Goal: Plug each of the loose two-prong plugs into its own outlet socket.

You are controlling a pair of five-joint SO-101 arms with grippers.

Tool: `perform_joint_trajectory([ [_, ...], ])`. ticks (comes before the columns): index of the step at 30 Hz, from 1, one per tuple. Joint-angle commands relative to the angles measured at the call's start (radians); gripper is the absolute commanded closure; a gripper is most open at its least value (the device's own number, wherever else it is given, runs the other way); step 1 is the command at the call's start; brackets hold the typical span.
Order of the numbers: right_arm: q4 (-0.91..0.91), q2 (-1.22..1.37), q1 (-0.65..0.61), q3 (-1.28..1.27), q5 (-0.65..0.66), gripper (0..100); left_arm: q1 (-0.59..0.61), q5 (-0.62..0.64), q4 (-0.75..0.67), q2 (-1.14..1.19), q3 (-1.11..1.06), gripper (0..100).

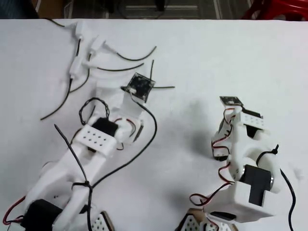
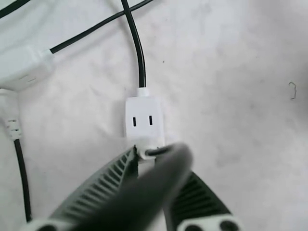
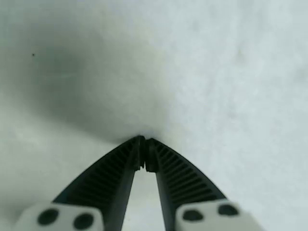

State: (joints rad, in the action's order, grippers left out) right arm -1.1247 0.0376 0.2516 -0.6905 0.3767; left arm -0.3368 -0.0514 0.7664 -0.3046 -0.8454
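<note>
Left claw and right claw, both pinched closed.

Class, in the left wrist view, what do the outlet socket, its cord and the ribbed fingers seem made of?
Outlet socket: probably hard white plastic, smooth, with crisp moulded slots and edges. Cord: likely a rubber or vinyl sheath, black, matt, curving smoothly. Fingers: dark, matt, finely ridged, perhaps printed plastic.
</note>
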Motion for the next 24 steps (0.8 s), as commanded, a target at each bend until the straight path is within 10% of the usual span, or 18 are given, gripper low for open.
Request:
perform_joint_trajectory([
  [1,0.025,-0.001,0.001,-0.003,-0.002,98.0,-0.008,0.04,0.006,0.019,-0.025,98],
  [8,0.025,-0.001,0.001,-0.003,-0.002,98.0,-0.193,0.084,0.008,0.024,0.009,98],
  [24,0.025,-0.001,0.001,-0.003,-0.003,98.0,-0.028,0.091,0.014,0.018,0.038,98],
])
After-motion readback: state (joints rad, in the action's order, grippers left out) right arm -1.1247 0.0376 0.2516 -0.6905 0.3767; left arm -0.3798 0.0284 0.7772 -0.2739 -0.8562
